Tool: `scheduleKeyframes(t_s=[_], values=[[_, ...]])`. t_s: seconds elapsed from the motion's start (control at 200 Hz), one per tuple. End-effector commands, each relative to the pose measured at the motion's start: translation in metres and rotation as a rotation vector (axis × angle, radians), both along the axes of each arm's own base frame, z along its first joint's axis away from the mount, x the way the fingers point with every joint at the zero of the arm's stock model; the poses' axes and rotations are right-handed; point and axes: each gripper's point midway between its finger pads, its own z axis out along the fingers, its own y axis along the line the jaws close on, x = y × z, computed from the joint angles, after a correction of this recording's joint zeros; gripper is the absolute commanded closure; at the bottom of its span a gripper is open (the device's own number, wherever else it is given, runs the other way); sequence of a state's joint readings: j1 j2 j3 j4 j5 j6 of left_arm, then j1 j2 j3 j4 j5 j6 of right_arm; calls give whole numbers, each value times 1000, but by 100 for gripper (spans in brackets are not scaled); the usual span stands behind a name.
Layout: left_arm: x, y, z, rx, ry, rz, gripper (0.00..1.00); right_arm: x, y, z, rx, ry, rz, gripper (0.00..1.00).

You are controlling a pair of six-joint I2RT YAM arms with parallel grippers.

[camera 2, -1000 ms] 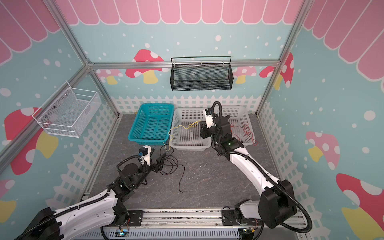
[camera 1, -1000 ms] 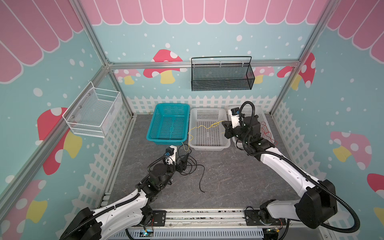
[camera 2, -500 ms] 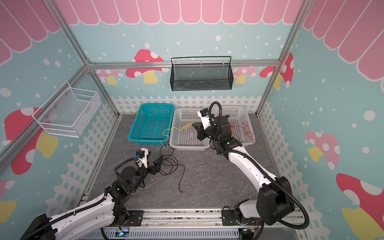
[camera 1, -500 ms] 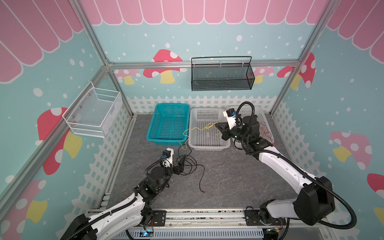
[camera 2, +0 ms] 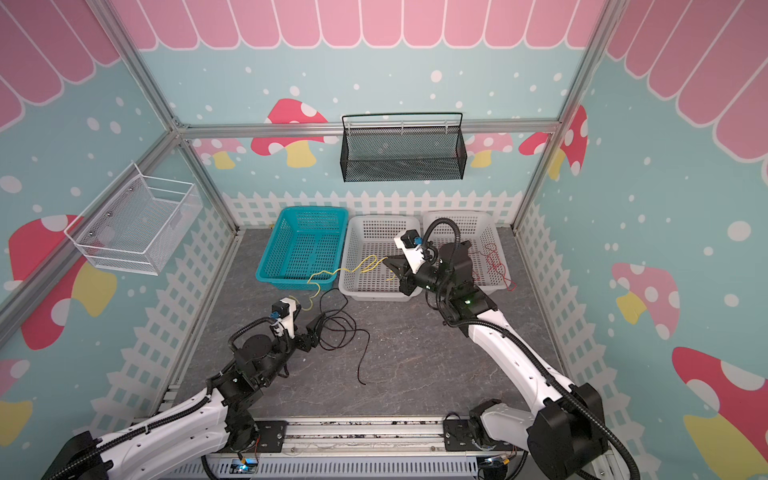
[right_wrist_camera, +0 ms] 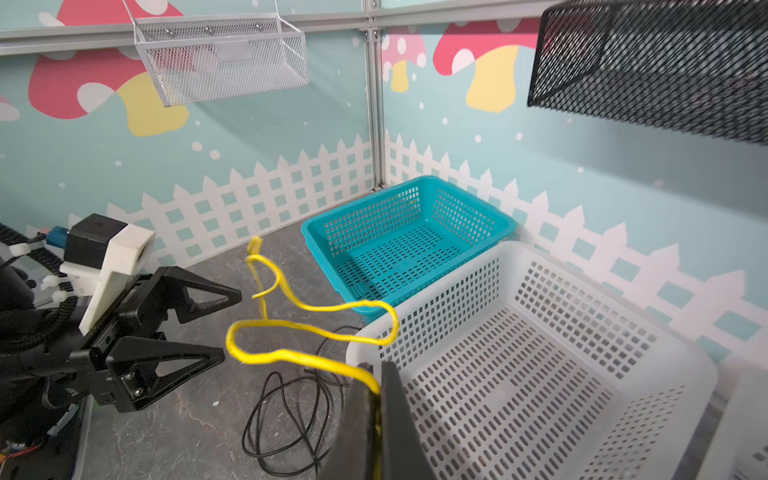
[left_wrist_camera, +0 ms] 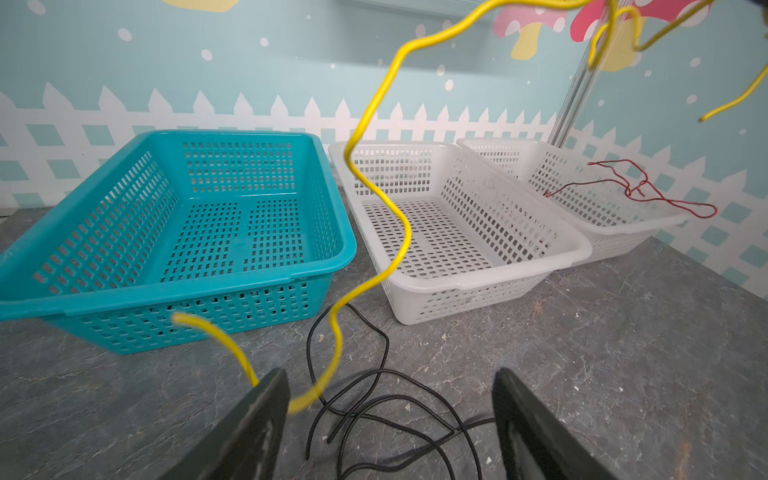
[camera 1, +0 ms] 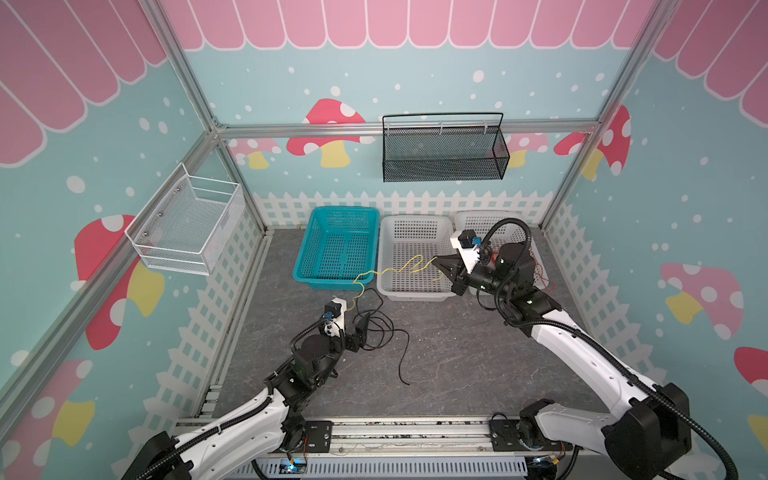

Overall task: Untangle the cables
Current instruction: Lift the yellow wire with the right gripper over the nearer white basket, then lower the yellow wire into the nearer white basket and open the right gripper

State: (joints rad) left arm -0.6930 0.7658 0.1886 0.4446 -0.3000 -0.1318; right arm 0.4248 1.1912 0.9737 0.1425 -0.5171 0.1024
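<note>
The right gripper [camera 1: 437,262] pinches the yellow cable [camera 1: 390,271] above the middle white basket [camera 1: 415,218]. The left gripper [left_wrist_camera: 388,380] hovers spread over the black cable [camera 1: 386,328] on the floor; the red cable [camera 2: 492,259] lies in the right basket [camera 2: 457,214].

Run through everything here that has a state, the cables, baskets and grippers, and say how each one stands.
yellow cable: lifted, pinched in the right gripper
black cable: loose on the floor, not held
red cable: in the right white basket, one loop over its rim
teal basket: empty
middle white basket: empty
left gripper: open, empty
right gripper: shut on the yellow cable
</note>
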Motion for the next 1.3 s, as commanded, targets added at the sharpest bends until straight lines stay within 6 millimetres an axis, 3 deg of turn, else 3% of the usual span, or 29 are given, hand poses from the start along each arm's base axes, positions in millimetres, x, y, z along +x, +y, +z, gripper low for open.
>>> scheduleKeyframes(t_s=[0.0,0.255,0.415,0.69,0.996,1.291], values=[[-1,6,-4,-10,11,22,23,15,-20,6,-6,-32,-163,100],[-2,13,-2,-11,1,51,23,60,-81,11,-13,-12,-590,100],[-5,17,0,-26,-13,57,23,77,-115,8,-22,28,-808,100],[-9,21,-3,-27,-7,63,23,99,-150,-6,-54,67,-983,100],[-8,21,-7,-32,2,66,23,126,-123,-73,-100,232,-894,100],[-8,23,-12,-25,9,73,23,132,-95,-124,-80,371,-778,100]])
